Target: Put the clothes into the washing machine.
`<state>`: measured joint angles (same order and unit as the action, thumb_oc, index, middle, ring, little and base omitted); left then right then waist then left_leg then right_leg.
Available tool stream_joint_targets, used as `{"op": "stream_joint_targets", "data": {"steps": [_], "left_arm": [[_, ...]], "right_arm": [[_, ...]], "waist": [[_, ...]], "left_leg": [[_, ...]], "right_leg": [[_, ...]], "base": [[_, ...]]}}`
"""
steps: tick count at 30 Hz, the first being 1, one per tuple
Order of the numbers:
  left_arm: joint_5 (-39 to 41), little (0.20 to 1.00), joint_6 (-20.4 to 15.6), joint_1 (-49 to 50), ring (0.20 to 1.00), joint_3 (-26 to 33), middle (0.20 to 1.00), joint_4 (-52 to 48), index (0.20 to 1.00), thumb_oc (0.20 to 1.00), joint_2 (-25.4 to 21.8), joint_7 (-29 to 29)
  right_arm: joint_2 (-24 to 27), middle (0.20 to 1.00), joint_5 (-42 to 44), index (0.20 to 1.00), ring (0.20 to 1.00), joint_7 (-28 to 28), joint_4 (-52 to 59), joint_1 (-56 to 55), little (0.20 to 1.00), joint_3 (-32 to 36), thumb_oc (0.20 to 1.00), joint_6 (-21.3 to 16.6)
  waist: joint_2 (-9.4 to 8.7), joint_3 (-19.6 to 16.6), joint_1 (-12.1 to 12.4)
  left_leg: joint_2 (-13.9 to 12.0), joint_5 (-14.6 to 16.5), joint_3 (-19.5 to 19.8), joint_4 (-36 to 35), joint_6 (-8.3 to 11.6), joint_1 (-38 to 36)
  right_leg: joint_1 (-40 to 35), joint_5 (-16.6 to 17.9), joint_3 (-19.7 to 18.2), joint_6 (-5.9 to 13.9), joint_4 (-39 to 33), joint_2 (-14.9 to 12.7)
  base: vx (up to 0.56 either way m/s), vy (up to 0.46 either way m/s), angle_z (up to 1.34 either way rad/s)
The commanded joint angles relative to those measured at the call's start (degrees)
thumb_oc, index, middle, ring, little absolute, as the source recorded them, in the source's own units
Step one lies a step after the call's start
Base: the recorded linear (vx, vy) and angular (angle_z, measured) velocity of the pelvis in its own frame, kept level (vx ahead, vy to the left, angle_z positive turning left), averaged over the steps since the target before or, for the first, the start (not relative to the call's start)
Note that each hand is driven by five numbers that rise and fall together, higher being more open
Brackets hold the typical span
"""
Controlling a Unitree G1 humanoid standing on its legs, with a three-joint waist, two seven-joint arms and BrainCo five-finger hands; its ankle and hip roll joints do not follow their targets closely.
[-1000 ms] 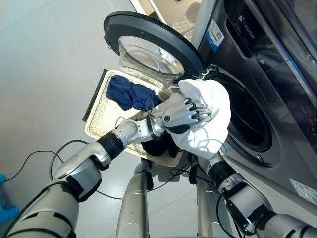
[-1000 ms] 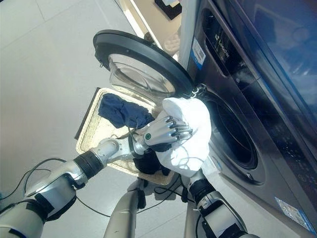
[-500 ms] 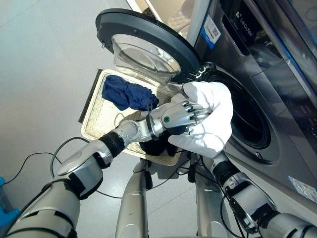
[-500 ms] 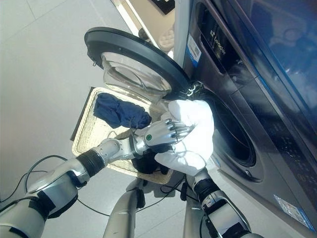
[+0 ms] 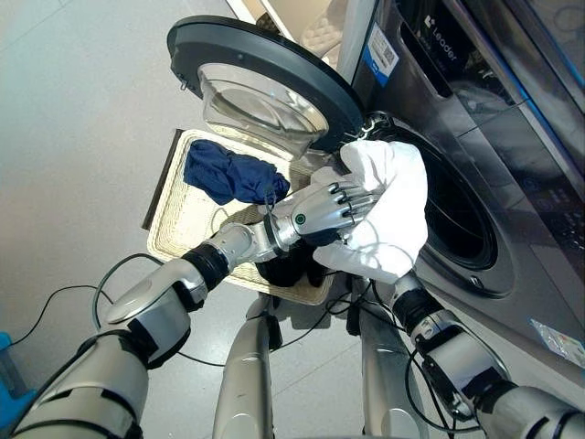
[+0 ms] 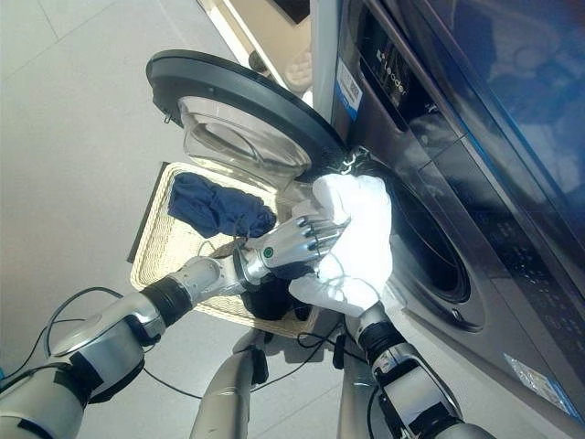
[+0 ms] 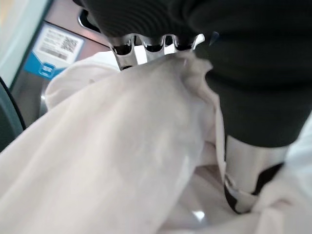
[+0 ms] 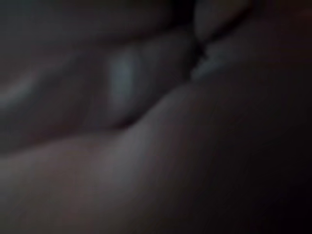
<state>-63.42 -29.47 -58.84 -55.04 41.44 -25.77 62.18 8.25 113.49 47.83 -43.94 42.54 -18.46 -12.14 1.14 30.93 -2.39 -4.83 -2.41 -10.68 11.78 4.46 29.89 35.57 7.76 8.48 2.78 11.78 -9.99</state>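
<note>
I see the left hand (image 5: pixel 322 212) with fingers spread against the white cloth (image 5: pixel 388 219) at the washer (image 5: pixel 475 165) opening; the right hand seems buried beneath it, grip unclear. Blue clothes (image 5: pixel 228 176) lie in the basket (image 5: pixel 183 224).

Basket (image 5: pixel 183 224): on floor, under the open door (image 5: pixel 265 78), left of the drum opening (image 5: pixel 462 215).
Bundle (image 5: pixel 388 215): at the opening's left rim.
Cloth (image 5: pixel 228 174): in basket's far end.

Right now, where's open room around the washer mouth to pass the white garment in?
The drum opening is dark and open on its far side. Its near rim is crowded: white garment, left hand, open door just above. The basket has bare weave beside the blue garment.
</note>
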Motion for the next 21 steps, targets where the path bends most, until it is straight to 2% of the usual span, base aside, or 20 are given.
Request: {"op": "stream_joint_targets", "data": {"steps": [1,6,11,12,21], "left_arm": [[4.15,1.000,3.92,-0.29,1.000,7.08,1.000,2.98,1.000,1.000,-0.14,3.93],[6.98,1.000,6.15,0.68,1.000,11.08,1.000,2.35,1.000,1.000,-0.91,8.87],[8.19,1.000,6.46,1.72,1.000,13.79,1.000,2.07,1.000,1.000,-1.18,12.12],[9.40,1.000,6.37,2.73,1.000,16.12,1.000,1.49,1.000,1.000,-1.21,15.18],[9.54,1.000,3.56,5.43,1.000,22.66,1.000,-2.04,1.000,1.000,-0.47,20.64]], "right_arm": [[-1.13,0.200,-0.49,0.200,0.200,4.89,2.85,1.41,0.200,0.95,0.200,1.50],[-1.08,0.200,-0.49,0.200,0.200,4.95,1.93,1.31,0.200,1.69,0.200,1.76],[-0.84,0.200,-0.49,0.200,0.200,4.64,1.38,1.21,0.200,2.31,0.200,2.20],[-0.67,0.200,-0.49,0.200,0.200,4.69,0.51,1.08,0.200,2.83,0.200,2.54],[-0.11,0.200,-0.49,0.200,0.200,3.89,-0.73,0.53,0.200,4.80,0.200,3.87]], "waist": [[0.79,-1.14,-0.11],[1.11,-1.14,0.20],[1.26,-1.14,0.30],[1.42,-1.14,0.54],[1.63,-1.14,1.05]], "left_leg": [[4.08,1.38,-2.29,-0.50,1.32,1.82],[4.19,1.35,-2.13,-0.37,1.36,2.19],[4.30,1.34,-2.05,-0.41,1.35,2.27],[4.40,1.32,-1.86,-0.39,1.33,2.40],[4.73,1.41,-1.40,-0.27,1.21,2.70]], "right_leg": [[-0.59,-3.66,4.17,6.23,1.93,1.32],[-0.26,-3.78,4.31,6.11,2.18,1.19],[-0.19,-3.88,4.29,6.01,2.22,1.24],[-0.06,-3.97,4.27,5.92,2.35,1.24],[0.17,-4.32,4.51,5.69,2.89,1.20]], "base": [[0.00,0.000,0.00],[0.00,0.000,0.00],[0.00,0.000,0.00],[0.00,0.000,0.00],[0.00,0.000,0.00]]}}
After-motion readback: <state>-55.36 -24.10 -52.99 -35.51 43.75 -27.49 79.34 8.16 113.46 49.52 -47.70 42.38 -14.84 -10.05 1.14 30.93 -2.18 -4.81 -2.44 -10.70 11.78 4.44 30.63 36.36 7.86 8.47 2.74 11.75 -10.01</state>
